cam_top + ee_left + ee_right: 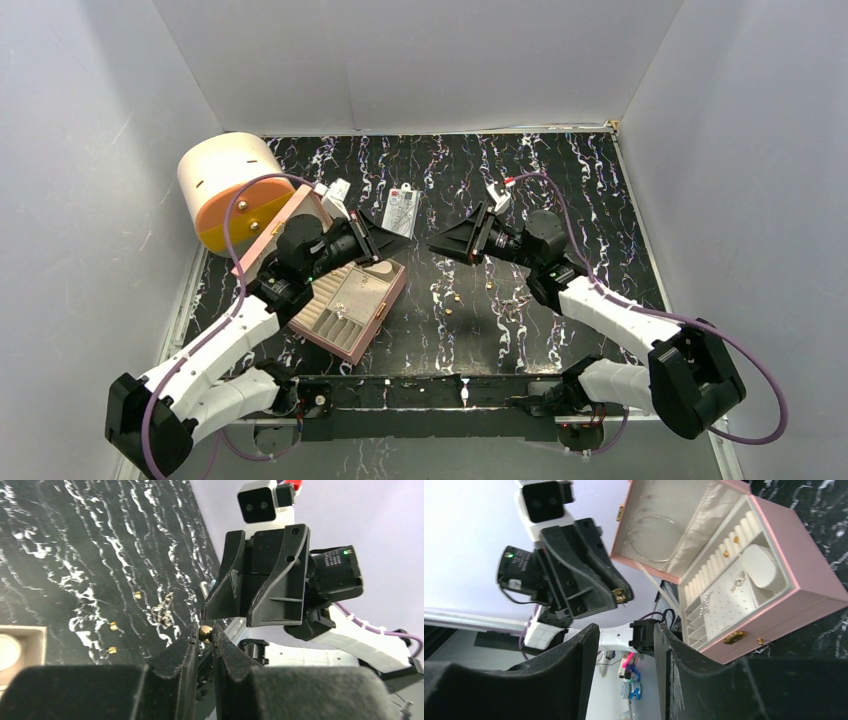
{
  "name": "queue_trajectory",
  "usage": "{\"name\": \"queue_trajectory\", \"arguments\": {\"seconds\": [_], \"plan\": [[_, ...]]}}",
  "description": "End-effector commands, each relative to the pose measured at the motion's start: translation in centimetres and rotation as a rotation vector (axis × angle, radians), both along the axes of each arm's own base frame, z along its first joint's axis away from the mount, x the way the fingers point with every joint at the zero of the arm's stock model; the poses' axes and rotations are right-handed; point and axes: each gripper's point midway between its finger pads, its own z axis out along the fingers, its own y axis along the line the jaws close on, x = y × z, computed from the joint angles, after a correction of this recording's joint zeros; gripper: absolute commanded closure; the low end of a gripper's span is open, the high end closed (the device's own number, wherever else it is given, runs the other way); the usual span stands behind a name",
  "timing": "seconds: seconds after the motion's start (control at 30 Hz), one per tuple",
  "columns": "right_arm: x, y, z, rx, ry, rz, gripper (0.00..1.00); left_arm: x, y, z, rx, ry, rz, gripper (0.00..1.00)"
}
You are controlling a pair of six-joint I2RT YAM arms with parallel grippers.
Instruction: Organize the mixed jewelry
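Overhead, the left gripper (pixel 398 240) and right gripper (pixel 438 247) meet almost tip to tip above the black white-veined marbled table (pixel 590 200), just right of the open pink hinged jewellery box (pixel 385 310). A few loose gold studs (pixel 457 297) and a tangle of thin silvery-gold chain pieces (pixel 515 303) lie on the bare surface between the box and the right arm, while a cream cylinder with an orange end (pixel 232 188) and a clear flat packet with a white card (pixel 400 210) sit toward the back. From the left wrist, the left gripper (pixel 204 640) has its jaws drawn narrow on one tiny round gold-coloured stud (pixel 205 631), pinched at the very tips, with the right gripper (pixel 227 619) facing it just beyond; the loose gold studs (pixel 113 626) and the chain pieces (pixel 162 612) lie on the table below. From the right wrist, the right gripper (pixel 624 652) shows its jaws parted with nothing between them, and the left gripper (pixel 621 596) opposite carries the stud (pixel 617 595) at its tip. Beyond, the box (pixel 784 580) stands lid-up, a thin hoop (pixel 654 540) lying against the lid's lining, boxed gold studs (pixel 726 554) seated among the ring rolls, and small silvery pieces (pixel 738 581) on the dotted panel beside a white cushion (pixel 759 567).
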Motion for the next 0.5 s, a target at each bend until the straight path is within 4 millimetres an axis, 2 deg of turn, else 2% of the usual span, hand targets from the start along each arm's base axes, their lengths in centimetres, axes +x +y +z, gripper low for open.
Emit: {"name": "queue_trajectory", "arguments": {"seconds": [0.0, 0.27, 0.33, 0.37, 0.47], "plan": [[0.9, -0.6, -1.4, -0.095, -0.013, -0.07, 0.47, -0.1, 2.0, 0.7, 0.13, -0.024, 0.066, 0.91], [1.1, -2.1, -6.6, -0.313, 0.054, -0.13, 0.47, -1.9, 7.5, -2.3, 0.471, 0.082, 0.164, 0.9], [1.1, -2.5, -7.9, -0.366, 0.064, -0.137, 0.47, -2.2, 9.5, -3.5, 0.588, 0.11, 0.198, 0.89], [1.0, -2.7, -8.6, -0.395, 0.076, -0.137, 0.48, -2.6, 11.2, -4.6, 0.694, 0.131, 0.216, 0.89], [0.3, -3.4, -10.9, -0.469, 0.115, -0.133, 0.48, -3.5, 14.3, -5.8, 0.873, 0.155, 0.234, 0.89]]}}
